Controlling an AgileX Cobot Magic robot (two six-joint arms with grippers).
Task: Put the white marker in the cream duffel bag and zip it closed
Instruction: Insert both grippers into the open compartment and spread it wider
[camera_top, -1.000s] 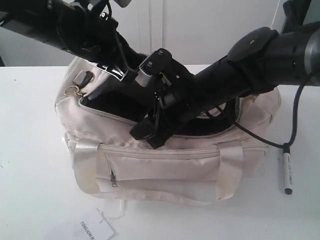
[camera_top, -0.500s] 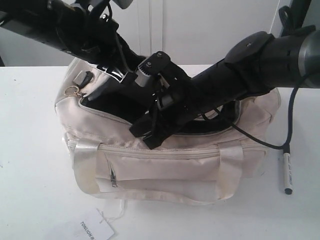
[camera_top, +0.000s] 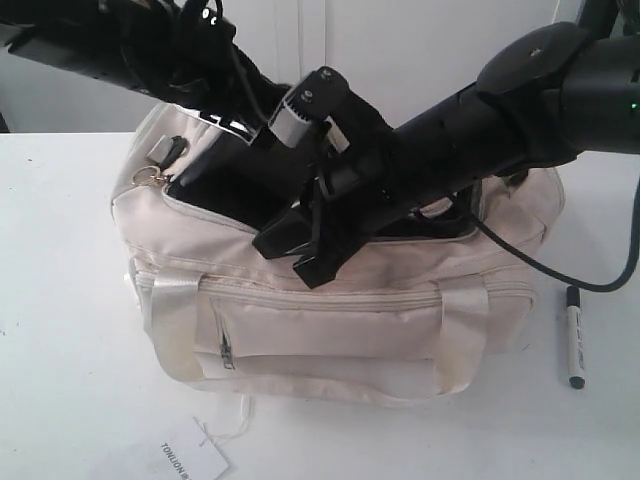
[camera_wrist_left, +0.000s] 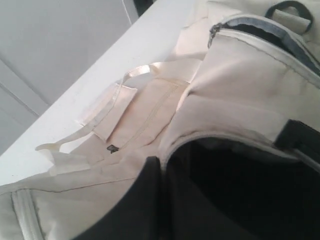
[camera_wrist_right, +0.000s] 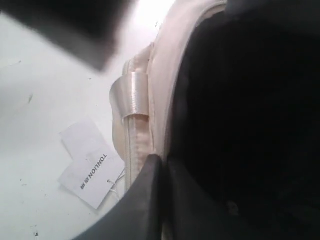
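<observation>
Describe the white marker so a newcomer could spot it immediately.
Find the cream duffel bag in the middle of the exterior view. On the tabletop off the bag's right end lies the white marker. Its slim white barrel with black ends makes it the only pen-shaped thing there.

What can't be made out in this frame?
- Inside of cream duffel bag: exterior view, both arms cover it; wrist views, only black.
- Jaws of left gripper and right gripper: whether they pinch the rim; wrist views, dark and cut off by the edge.
- Print on white marker: exterior view, too small.
</observation>
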